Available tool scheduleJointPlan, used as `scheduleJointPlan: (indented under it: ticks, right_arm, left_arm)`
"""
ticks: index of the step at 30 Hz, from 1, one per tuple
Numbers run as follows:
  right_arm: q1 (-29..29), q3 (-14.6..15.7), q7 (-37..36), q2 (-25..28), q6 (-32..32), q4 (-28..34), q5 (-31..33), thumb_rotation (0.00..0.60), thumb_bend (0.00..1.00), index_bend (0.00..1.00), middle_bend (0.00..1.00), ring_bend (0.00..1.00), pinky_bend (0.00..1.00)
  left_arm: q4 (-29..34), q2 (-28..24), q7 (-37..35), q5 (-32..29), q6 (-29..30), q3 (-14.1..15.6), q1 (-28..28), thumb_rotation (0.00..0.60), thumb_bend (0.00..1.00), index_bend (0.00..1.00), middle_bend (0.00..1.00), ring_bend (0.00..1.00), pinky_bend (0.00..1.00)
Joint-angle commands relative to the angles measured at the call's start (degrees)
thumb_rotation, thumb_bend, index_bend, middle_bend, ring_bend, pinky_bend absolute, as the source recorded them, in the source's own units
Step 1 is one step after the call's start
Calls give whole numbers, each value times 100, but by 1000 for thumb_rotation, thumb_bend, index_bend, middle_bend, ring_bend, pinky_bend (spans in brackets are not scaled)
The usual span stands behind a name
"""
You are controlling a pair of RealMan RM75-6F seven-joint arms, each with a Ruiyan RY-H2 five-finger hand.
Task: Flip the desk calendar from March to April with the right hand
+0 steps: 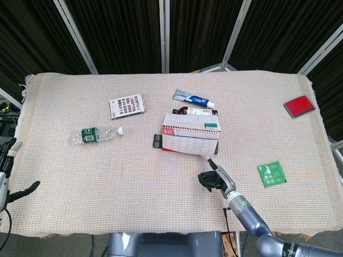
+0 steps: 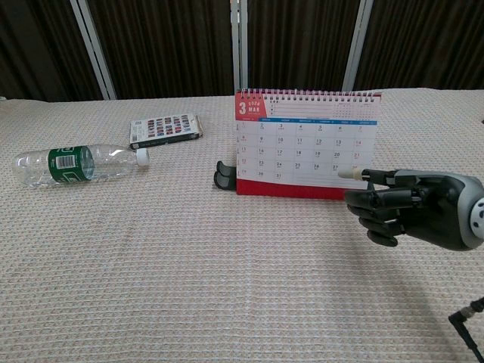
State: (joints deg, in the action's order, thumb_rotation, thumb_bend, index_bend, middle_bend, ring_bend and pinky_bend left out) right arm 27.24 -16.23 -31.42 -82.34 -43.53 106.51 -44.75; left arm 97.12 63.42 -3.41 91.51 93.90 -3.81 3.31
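Currently your right hand [image 2: 412, 208] hovers at the desk calendar's [image 2: 306, 144] lower right corner, one finger extended, the rest curled, holding nothing. Calendar: upright mid-table, showing March. Left hand [image 1: 8, 174]: table's [image 1: 161, 193] left edge, fingers apart. Water bottle [image 2: 76, 164]: lying left.

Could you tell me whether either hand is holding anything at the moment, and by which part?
Nothing is held. The right hand points one finger at the desk calendar's lower right corner; the left hand is empty.
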Motion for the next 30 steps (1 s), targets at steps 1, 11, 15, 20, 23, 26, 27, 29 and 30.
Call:
scheduleJointPlan:
  ticks: [1, 11, 15, 20, 23, 26, 27, 29, 30]
  right_arm:
    - [13, 6, -56, -86, 54, -200, 160, 600, 450, 0, 778, 806, 825]
    - [-71, -109, -229, -154, 182, -478, 284, 600, 448, 0, 778, 806, 824]
    - [-86, -142, -227, -180, 196, -549, 292, 600, 450, 0, 778, 805, 825]
    - [-54, -208, -199, -193, 256, -613, 263, 600, 455, 0, 778, 806, 825]
    - [36, -257, -142, -251, 298, -725, 392, 600, 458, 0, 778, 805, 825]
    - [139, -292, -90, -306, 374, -833, 543, 600, 463, 0, 778, 805, 826]
    - [162, -300, -73, -323, 380, -859, 575, 600, 465, 0, 778, 805, 826]
    - [226, -309, -11, -366, 388, -920, 646, 600, 466, 0, 778, 805, 826]
    - [263, -316, 28, -391, 383, -950, 689, 600, 466, 0, 778, 806, 826]
  left_arm:
    - [-7, -3, -15, -1, -6, -4, 5, 600, 90, 0, 0, 0, 0]
    - [35, 18, 72, 91, -10, 33, 13, 600, 90, 0, 0, 0, 0]
    - [37, 26, 85, 115, -10, 41, 15, 600, 89, 0, 0, 0, 0]
    - [31, 27, 76, 118, -9, 41, 17, 600, 89, 0, 0, 0, 0]
    - [33, 21, 53, 127, 7, 43, 10, 600, 89, 0, 0, 0, 0]
    - [45, 1, 37, 158, 37, 56, -6, 600, 89, 0, 0, 0, 0]
    - [47, -4, 39, 175, 52, 60, -11, 600, 89, 0, 0, 0, 0]
    - [57, -14, 36, 226, 103, 69, -28, 600, 90, 0, 0, 0, 0]
    - [64, -21, 28, 260, 136, 76, -39, 600, 89, 0, 0, 0, 0]
